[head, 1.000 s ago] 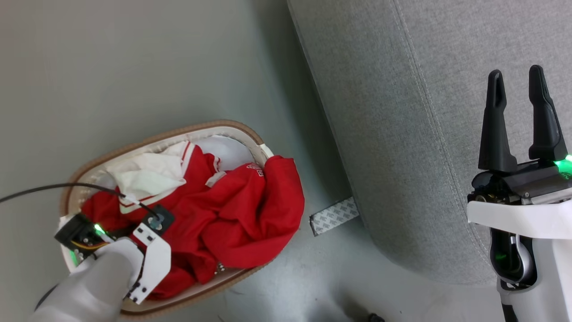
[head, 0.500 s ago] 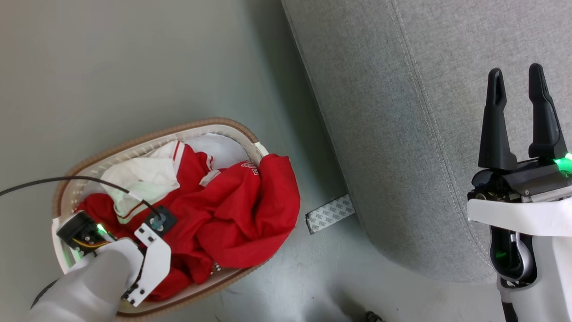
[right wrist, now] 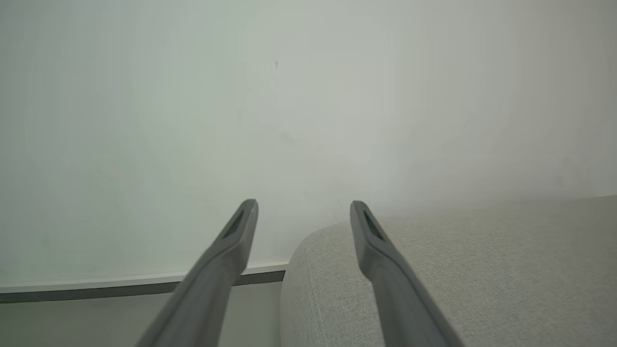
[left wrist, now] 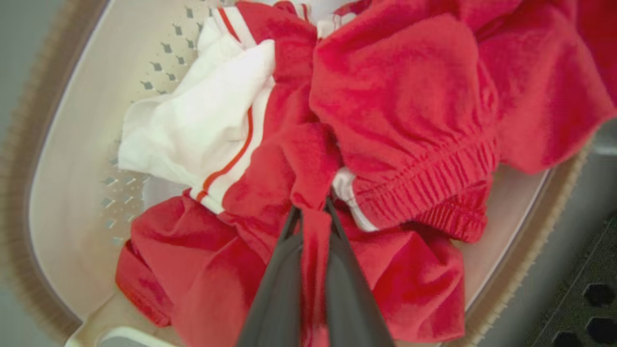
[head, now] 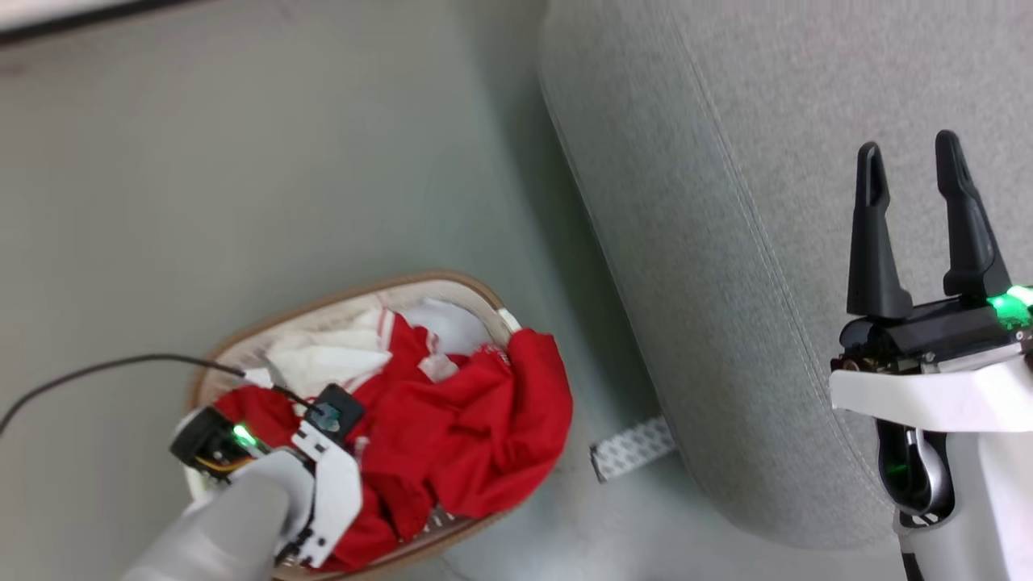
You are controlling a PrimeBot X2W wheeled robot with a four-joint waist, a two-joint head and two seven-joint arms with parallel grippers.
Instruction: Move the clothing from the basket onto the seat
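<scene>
Inside basket (left wrist: 72, 159), left jaws clenched on clothing (left wrist: 400, 106) fold; lift high, clear rim before swinging to seat (head: 767, 161); right jaws released.

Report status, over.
Left pincer shut on clothing, inside basket. Right pincer open, empty, near seat. Patterned strip on floor between, flat.

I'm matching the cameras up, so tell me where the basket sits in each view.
Head view: the basket sits lower left on the floor, left of the seat.
Left wrist view: its cream wall curves round the left side, clothing heaped inside, left gripper shut on a fold.
Right wrist view: the seat's rounded end lies lower right.
Shared landmarks: the clothing (head, left wrist); the seat (head, right wrist).
</scene>
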